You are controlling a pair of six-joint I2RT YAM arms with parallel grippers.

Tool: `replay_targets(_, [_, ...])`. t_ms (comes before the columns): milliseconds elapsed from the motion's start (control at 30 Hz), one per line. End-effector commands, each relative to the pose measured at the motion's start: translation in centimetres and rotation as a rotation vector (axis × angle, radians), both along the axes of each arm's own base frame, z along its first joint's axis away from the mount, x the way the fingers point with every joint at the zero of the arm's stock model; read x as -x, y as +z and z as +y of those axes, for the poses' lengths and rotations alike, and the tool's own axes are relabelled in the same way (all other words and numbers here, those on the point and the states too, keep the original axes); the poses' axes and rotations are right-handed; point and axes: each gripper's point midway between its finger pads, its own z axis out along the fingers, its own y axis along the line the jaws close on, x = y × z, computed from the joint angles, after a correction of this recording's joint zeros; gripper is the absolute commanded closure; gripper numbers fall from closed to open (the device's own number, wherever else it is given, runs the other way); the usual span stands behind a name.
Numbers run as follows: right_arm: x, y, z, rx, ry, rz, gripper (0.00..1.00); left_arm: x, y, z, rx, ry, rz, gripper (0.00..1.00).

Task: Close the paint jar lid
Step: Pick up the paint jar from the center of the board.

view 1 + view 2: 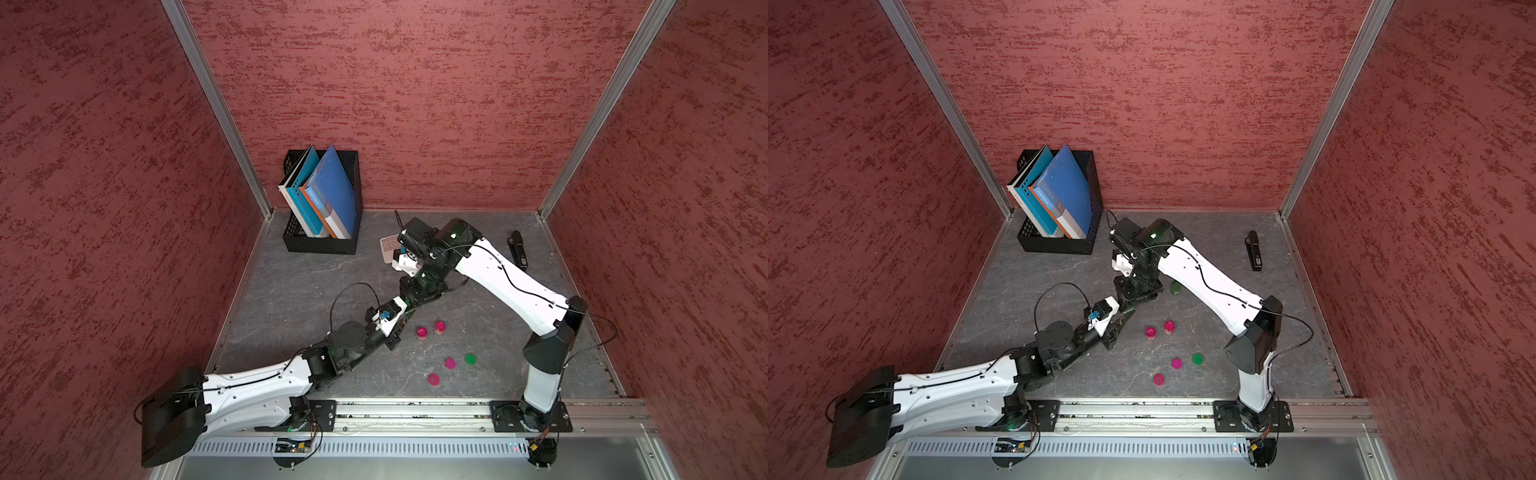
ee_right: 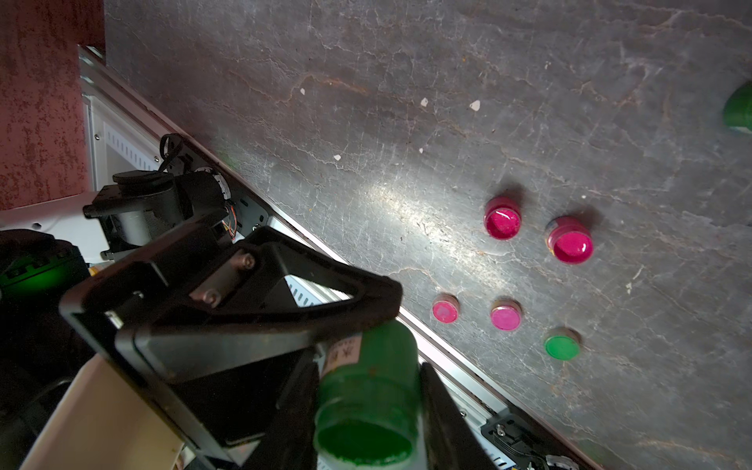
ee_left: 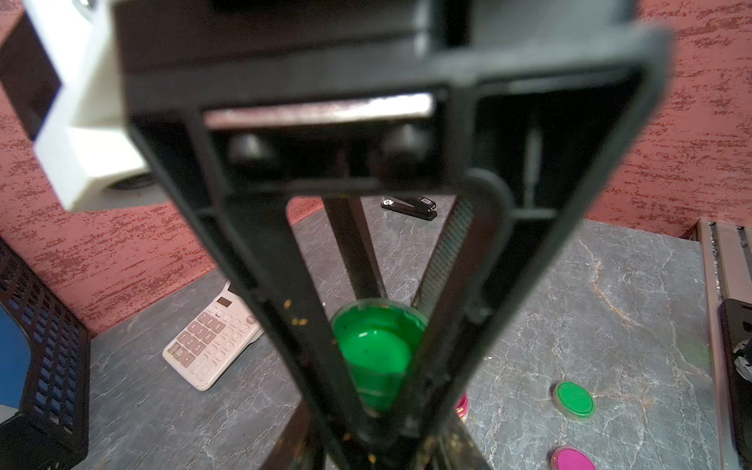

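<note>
On the grey table [image 1: 291, 307] the two arms are meeting near the middle. The left gripper [image 1: 1128, 313] is clamping tightly on the lower body of the green paint jar [image 2: 366, 403], whose open mouth is facing up. The right gripper [image 2: 368, 366] is reaching down with one finger at each side of the jar; I cannot tell if it is pressing. The green lid [image 1: 470, 358] is lying flat on the table, apart from the jar, near a pink lid [image 1: 450, 363].

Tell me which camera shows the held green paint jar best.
Right wrist view: the green paint jar shows body, label and open mouth. The left wrist view looks into the jar, jaws covering its sides. In both top views it is almost wholly hidden.
</note>
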Motion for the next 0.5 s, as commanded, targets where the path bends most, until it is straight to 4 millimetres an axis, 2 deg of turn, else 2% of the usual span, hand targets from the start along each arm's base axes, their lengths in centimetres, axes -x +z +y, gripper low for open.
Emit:
replay_targets(0, [-0.4,0.1,0.4,-0.010,-0.005,-0.013,0.60,0.0,2.2,-0.1,0.060,0.005,-0.026,0.75])
replay_targets(133, [-0.8,0.7,0.6,-0.026,-0.014,-0.039,0.55,0.1,2.0,-0.1,0.056,0.004,-0.015,0.75])
replay_targets(267, [-1.7,1.5,0.3,-0.017,-0.038,-0.085,0.43,0.1,1.5,-0.1,0.050,0.002,-0.002,0.76])
replay_targets(333, [-2.4,2.3,0.0,-0.018,-0.068,-0.123,0.35,0.1,1.1,-0.2,0.047,-0.001,0.009,0.76])
replay_targets(467, [-4.2,4.1,-0.8,-0.045,-0.156,-0.201,0.30,0.2,0.4,-0.1,0.051,0.000,0.029,0.76])
